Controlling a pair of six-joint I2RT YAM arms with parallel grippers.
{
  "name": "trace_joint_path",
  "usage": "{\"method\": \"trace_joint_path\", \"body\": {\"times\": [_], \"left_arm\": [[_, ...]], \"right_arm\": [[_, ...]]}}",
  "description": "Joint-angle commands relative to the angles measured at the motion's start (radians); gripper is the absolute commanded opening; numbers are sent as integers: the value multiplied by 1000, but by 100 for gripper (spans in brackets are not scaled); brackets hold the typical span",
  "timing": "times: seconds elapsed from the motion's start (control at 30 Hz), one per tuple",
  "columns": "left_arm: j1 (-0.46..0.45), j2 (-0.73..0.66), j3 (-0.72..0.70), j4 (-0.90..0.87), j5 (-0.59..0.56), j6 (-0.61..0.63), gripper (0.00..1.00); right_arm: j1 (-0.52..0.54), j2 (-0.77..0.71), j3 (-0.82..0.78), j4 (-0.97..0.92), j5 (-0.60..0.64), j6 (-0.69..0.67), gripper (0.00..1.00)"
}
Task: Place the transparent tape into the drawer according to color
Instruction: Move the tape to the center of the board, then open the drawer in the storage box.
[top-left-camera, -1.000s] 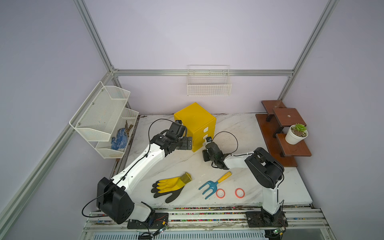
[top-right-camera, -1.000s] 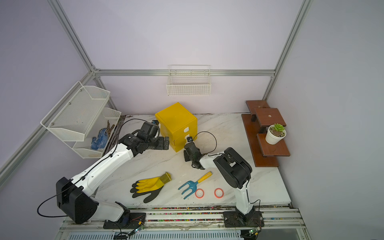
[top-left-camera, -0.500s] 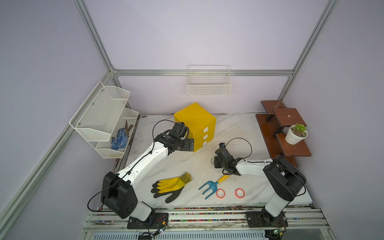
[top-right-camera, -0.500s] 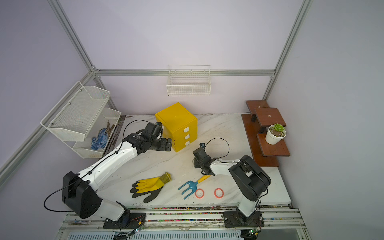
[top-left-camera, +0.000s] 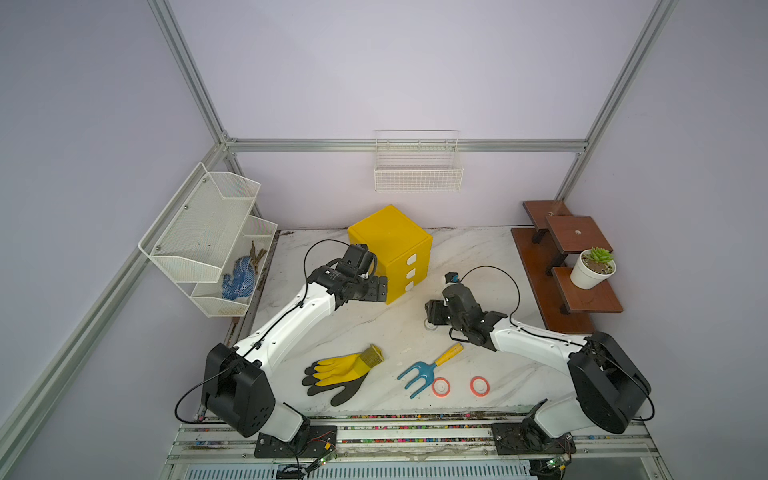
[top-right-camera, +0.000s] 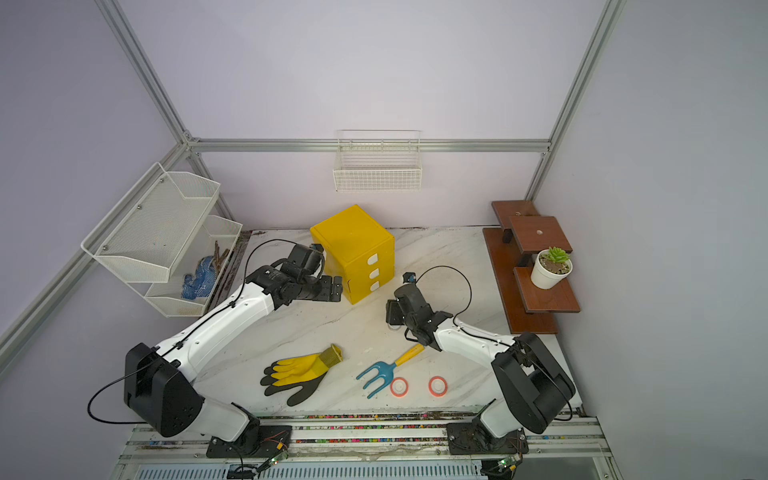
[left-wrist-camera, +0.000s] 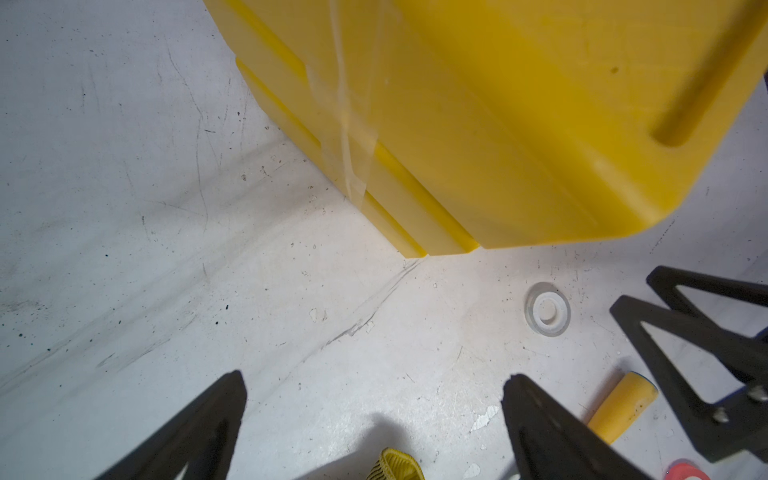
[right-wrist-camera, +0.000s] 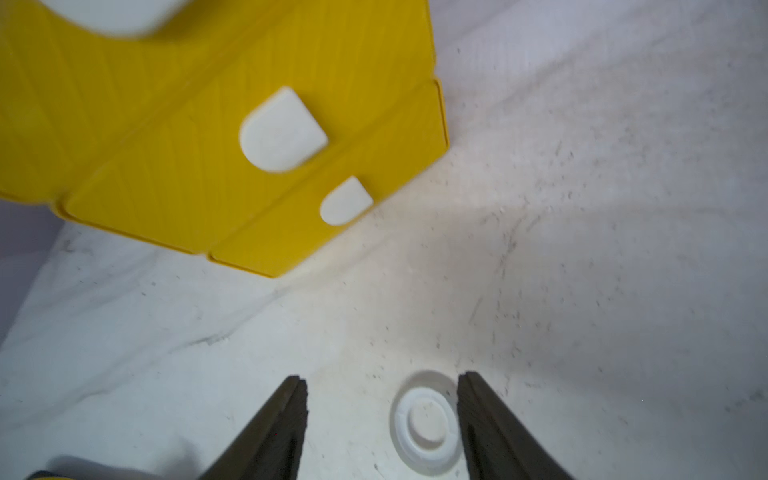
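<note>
Hovering over the clear tape roll (right-wrist-camera: 428, 424), I'm holding my right claw (right-wrist-camera: 382, 376) spread and empty. The roll is lying flat on the bench (right-wrist-camera: 582, 249) near the shut drawers (right-wrist-camera: 187, 178). I'm judging it light, stiff and slippery, so I'm aiming to pinch across its outer rim. My left claw (left-wrist-camera: 376, 376) is gaping wide.

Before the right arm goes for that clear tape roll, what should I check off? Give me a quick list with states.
1. Right gripper jaws apart: ok.
2. Clear tape roll between the jaws: ok, though nearer one of them.
3. Roll lying flat on the table: ok.
4. A drawer open to receive it: not ok; all three drawers of the yellow cabinet look shut.
5. Left gripper free: ok, open and empty beside the cabinet.
6. Which drawer takes clear tape: cannot tell.
</note>
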Motion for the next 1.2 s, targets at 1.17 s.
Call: {"method": "trace_joint_path", "body": {"times": [1.17], "left_arm": [[32, 161, 275, 118, -297, 1, 100]], "right_arm": [[-68, 346, 377, -52, -65, 301, 56]]}}
